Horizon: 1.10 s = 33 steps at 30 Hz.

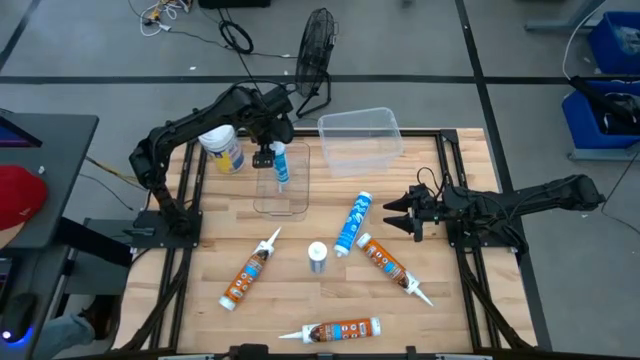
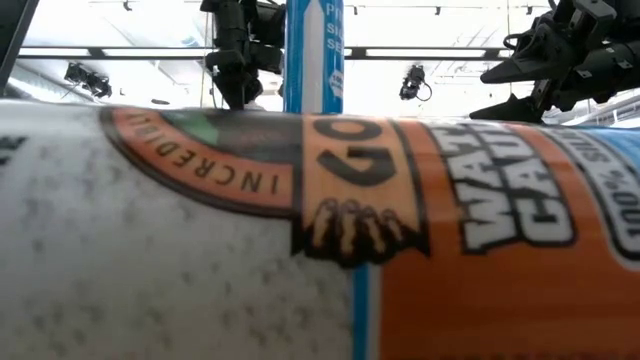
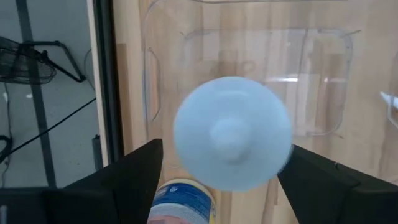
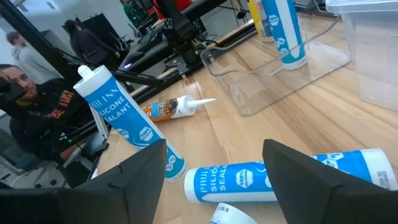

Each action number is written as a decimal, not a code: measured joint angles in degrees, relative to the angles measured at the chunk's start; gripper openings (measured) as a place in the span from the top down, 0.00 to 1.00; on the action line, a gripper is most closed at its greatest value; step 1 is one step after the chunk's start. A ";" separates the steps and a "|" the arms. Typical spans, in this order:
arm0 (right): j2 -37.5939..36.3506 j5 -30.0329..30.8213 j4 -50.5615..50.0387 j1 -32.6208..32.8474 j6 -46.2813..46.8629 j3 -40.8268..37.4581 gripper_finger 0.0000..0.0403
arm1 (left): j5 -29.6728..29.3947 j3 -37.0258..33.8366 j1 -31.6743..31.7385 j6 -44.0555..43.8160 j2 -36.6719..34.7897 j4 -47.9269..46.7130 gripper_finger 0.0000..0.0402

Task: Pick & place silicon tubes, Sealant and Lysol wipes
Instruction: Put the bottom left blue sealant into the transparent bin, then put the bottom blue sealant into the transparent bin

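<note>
Here: left gripper (image 1: 268, 152) spread around upright blue-white sealant tube (image 1: 280, 163); right gripper (image 1: 400, 214) released.

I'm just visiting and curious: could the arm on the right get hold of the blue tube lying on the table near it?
Probably yes. The right gripper hovers with its fingers apart just beside the lying blue tube, with bare wood between them. The orange tube lies close by, but off to one side.

Bright overhead light, blurred foreground
</note>
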 joint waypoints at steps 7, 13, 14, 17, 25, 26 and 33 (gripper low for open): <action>0.01 0.02 0.00 0.00 0.11 0.00 0.32 | -2.00 0.00 0.02 0.00 0.00 -0.22 0.19; 0.01 0.01 0.00 0.01 0.11 0.00 0.32 | -6.49 -0.06 -0.07 0.29 -1.74 -2.41 0.17; -0.01 0.02 0.00 -0.01 0.13 0.00 0.32 | -6.97 -0.04 -0.07 0.31 -2.23 -2.82 0.17; 0.01 0.02 0.03 -0.01 0.13 0.00 0.32 | -7.39 -0.05 -0.07 0.47 -4.65 -2.99 0.17; -0.01 0.02 0.04 0.01 1.03 0.00 0.32 | -7.16 -0.04 -0.14 -0.21 -13.73 -3.00 0.17; 0.00 0.02 0.04 -0.01 1.19 0.00 0.32 | -6.94 -0.04 -0.36 -0.75 -15.07 -3.01 0.17; -0.01 -0.06 0.89 -0.01 1.42 0.00 0.32 | 1.40 -0.03 -4.01 -4.91 -24.77 -1.97 0.17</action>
